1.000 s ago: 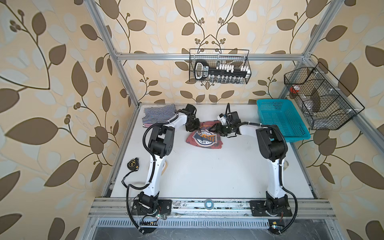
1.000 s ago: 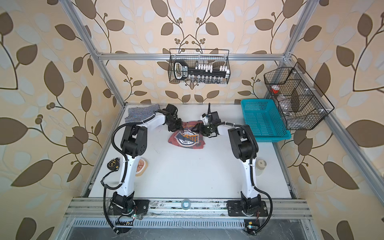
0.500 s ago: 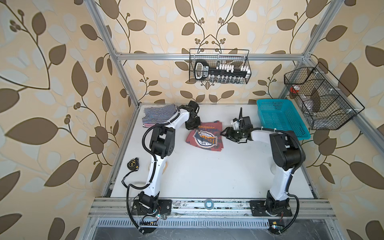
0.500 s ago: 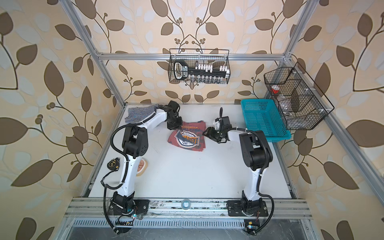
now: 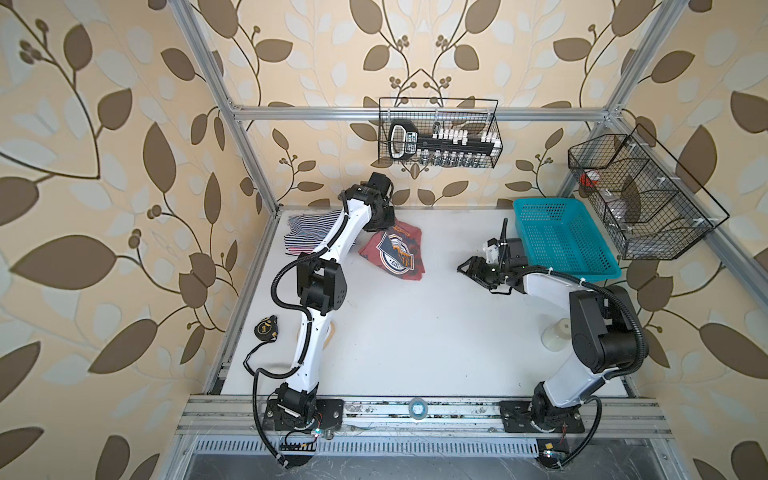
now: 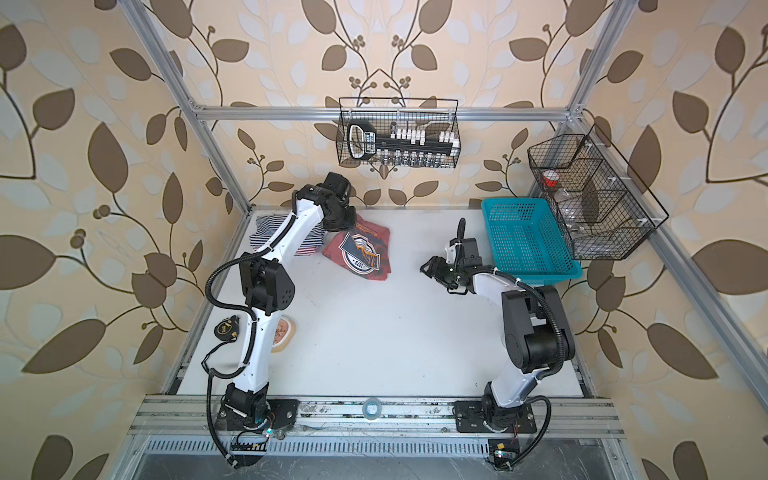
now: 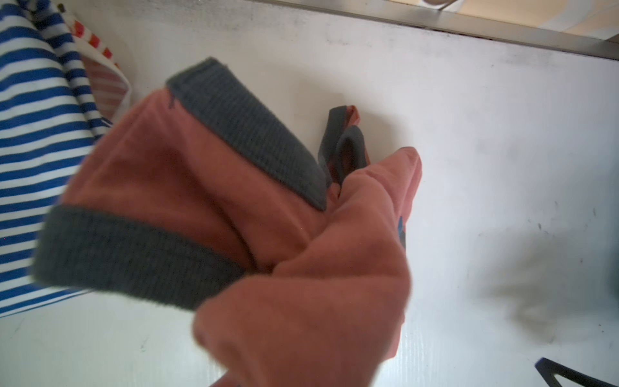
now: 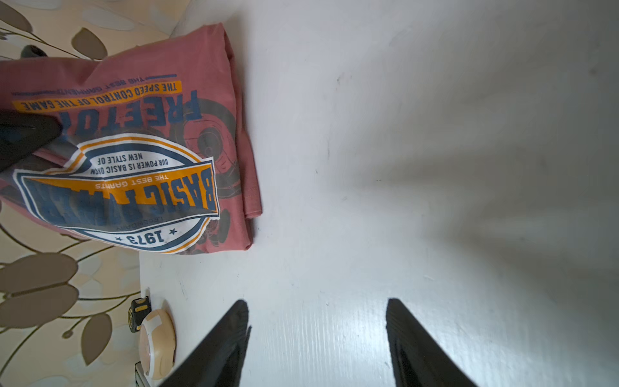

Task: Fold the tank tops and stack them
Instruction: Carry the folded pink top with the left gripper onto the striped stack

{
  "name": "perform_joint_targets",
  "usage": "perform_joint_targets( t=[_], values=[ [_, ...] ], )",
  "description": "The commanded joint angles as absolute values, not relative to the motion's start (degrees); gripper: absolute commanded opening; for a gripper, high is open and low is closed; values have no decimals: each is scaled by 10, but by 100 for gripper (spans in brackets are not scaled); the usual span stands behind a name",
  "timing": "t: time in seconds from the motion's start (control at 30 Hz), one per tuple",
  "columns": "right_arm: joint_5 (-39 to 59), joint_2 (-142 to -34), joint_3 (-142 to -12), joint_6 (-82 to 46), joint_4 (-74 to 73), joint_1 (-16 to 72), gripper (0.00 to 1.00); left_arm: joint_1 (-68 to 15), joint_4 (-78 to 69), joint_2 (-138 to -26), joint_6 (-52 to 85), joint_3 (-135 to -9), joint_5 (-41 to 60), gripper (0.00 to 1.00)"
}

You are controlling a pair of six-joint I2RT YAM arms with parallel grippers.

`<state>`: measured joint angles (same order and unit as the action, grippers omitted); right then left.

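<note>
- Left end effector [image 5: 383, 220], as we read it, is clamped tight on a far corner of the dusty red tank top [image 5: 395, 253]. Our left wrist view shows its grey-blue trim [image 7: 248, 134] and bunched cloth lifted close to the lens. Why grip there?
- We judge it a carrying grip. The navy-white top [image 7: 33, 134] lies folded over the red-white top [image 7: 104, 83] in the far left corner of the worktop [image 5: 415, 332], just beside that raised corner. The red one looks folded already, so stacking it is what remains.
- Most of it hangs from the left gripper; the arm hides whether it touches the pile. Can we read the print?
- From the right wrist, yes: "THE SPEED CONTROL OF THE GAME", "OUR POWER IS BASIC", "NEW STYLE OF", "BASIC" across the badge [image 8: 127, 197], "1973" beneath.
- And further right?
- Our right end effector [image 8: 316, 301] hangs with jaws apart, holding nothing, over bare worktop, well apart from the cloth and near the teal basket [image 5: 557, 245]. We take that as keeping clear.
</note>
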<state>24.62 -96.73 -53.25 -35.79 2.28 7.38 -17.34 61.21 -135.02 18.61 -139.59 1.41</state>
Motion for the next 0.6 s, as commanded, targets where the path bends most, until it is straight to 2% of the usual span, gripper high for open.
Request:
perform_joint_targets(
  t=[0.0,0.57],
  values=[
    [243,-969,-525,-365,14,76,66,-154,628,-1306,156,-1427,-24,0],
    [259,-1000,-518,-371,-14,82,66,-104,615,-1244,130,-1461,-35,0]
  ],
)
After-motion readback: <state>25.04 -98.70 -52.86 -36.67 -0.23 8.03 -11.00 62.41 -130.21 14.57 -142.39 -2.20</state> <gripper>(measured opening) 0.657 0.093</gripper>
